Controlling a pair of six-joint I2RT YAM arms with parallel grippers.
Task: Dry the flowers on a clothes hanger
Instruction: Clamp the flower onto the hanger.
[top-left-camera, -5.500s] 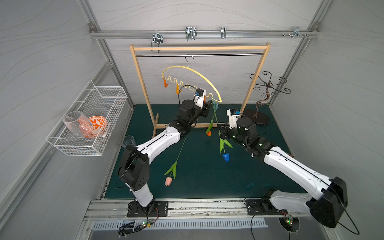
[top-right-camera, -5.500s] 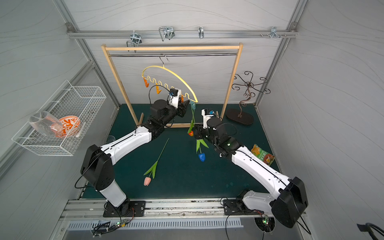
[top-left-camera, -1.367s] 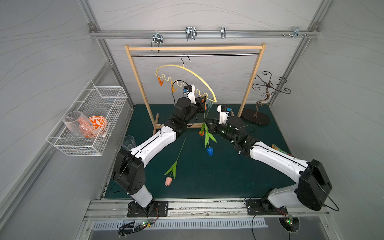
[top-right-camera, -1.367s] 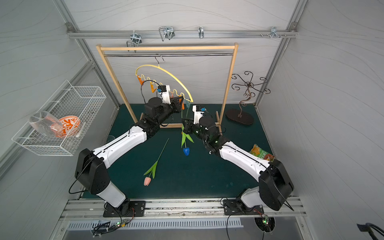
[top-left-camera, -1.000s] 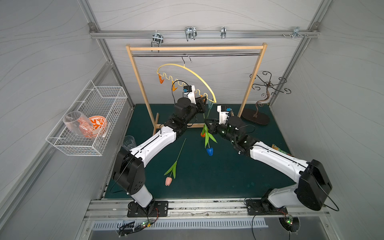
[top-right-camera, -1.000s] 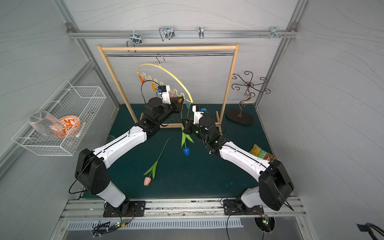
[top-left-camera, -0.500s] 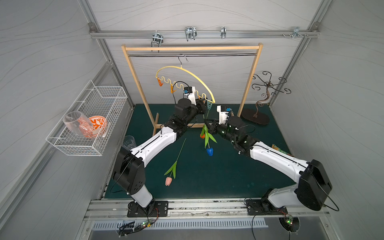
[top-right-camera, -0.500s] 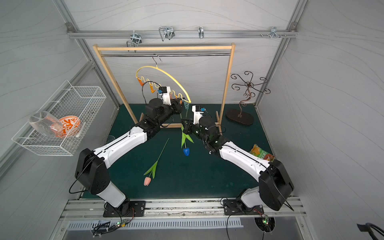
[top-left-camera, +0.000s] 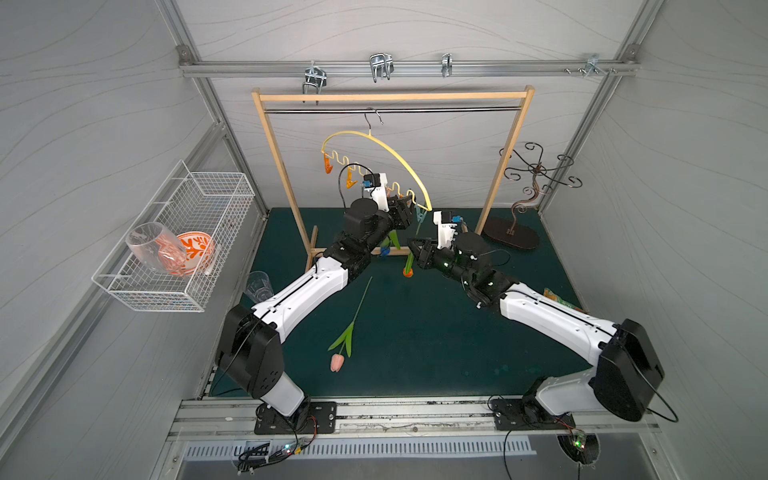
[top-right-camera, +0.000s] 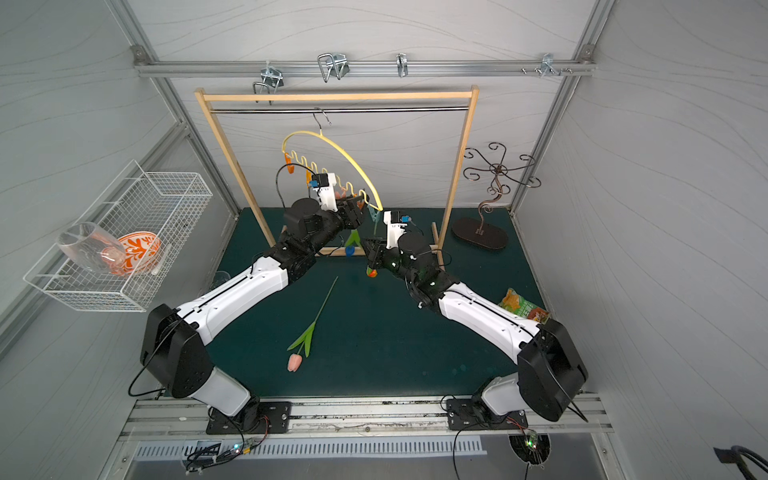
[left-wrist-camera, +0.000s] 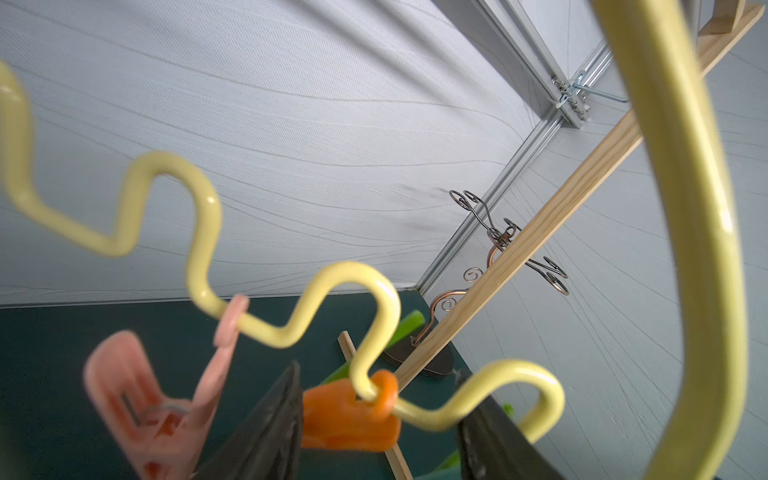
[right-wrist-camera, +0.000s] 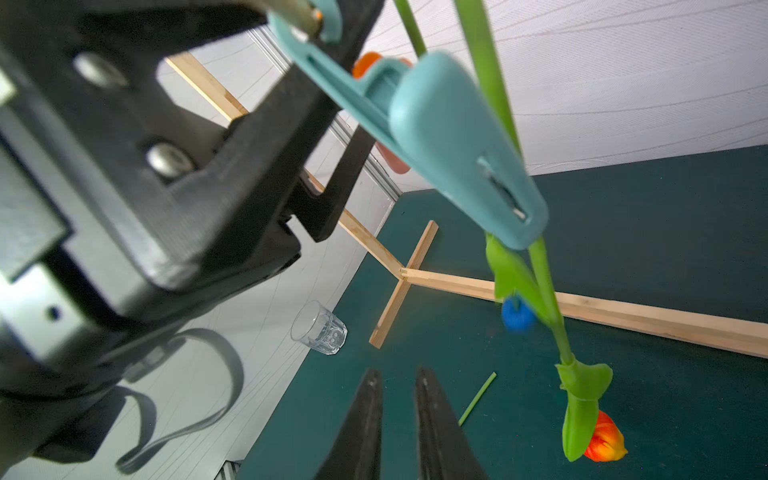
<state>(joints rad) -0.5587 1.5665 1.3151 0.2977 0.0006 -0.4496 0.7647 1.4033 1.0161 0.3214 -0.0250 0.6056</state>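
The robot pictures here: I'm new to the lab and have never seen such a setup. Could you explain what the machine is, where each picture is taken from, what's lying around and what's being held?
The machine is two white robot arms, each ending in a two-finger gripper. Two pictures look down from overhead and are nearly alike. The other two come from cameras on the arms' wrists.

A yellow clothes hanger hangs on a wooden rack. An orange tulip hangs head down from the hanger's teal clothespin, and a blue tulip dangles beside it. A pink tulip lies on the green mat.

The left gripper is open, with its fingers on either side of an orange clothespin. The right gripper is slightly open and holds nothing.
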